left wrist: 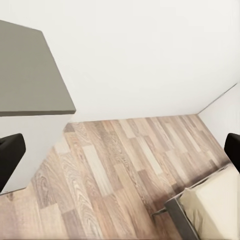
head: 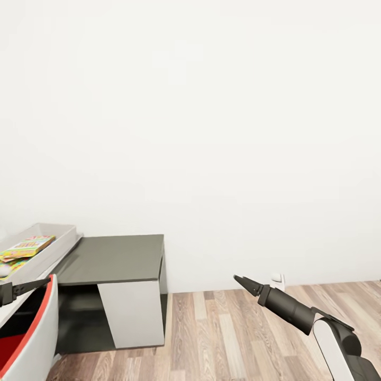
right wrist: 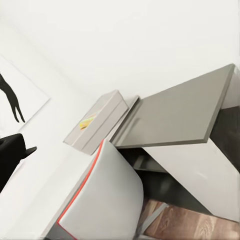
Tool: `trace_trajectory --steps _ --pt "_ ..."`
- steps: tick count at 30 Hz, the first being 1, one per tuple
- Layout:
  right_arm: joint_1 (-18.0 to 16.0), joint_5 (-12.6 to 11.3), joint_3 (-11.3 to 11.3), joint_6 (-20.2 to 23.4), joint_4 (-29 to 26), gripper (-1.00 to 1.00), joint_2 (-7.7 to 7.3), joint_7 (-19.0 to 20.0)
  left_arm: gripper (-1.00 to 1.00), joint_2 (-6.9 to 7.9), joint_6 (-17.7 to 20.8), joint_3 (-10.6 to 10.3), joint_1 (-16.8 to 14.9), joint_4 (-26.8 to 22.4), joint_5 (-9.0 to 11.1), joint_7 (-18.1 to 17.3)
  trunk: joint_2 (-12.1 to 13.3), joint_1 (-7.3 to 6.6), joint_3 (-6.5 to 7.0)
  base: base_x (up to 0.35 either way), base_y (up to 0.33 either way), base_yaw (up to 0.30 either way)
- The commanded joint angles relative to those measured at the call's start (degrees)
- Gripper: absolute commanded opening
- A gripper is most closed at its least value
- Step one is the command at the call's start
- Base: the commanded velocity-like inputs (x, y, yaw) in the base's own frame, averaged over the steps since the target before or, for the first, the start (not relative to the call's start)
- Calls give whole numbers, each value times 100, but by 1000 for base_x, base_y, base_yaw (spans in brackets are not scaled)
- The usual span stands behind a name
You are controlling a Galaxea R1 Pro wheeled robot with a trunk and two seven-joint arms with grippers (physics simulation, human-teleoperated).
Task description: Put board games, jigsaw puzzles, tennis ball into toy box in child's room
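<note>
The toy box [head: 50, 244] holds colourful toys [head: 27, 246] beyond the spread, empty left jaws; the right jaws are empty too.

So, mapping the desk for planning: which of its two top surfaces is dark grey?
The lower dark grey section, right of the toy box; the top beneath that box is white.

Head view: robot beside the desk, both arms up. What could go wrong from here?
1. The left gripper hangs close to the light grey toy box at the white desk's edge; a swing could nudge it.
2. The red-edged white chair sits against the low dark-grey-topped desk section, so turning could clip it.
3. The cream bed's corner lies near on the wood floor.
</note>
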Motion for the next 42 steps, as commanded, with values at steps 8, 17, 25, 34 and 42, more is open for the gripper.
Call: trace_trajectory --steps 8,17,25,34,42 --pt "-3 -33 1 40 2 100 -6 9 100 -36 62 10 -6 -14 -60 -50 -5 0 -47 -180 -262 105" --pt "-2 -48 -4 38 2 100 -21 21 100 -41 71 8 -6 -8 -63 -50 -5 0 -67 -43 -89 45" --pt "-2 -43 -2 33 2 100 -16 19 100 -59 101 -2 -6 -6 -81 -50 -5 0 -69 -4 -8 4" --pt "-2 -34 53 20 7 100 14 -13 100 -102 107 -154 -6 -31 -86 -50 -5 0 -69 0 -1 0" --pt "-8 17 68 36 200 100 49 -192 100 -285 134 -666 -6 -155 -90 -50 -5 0 -69 0 0 0"
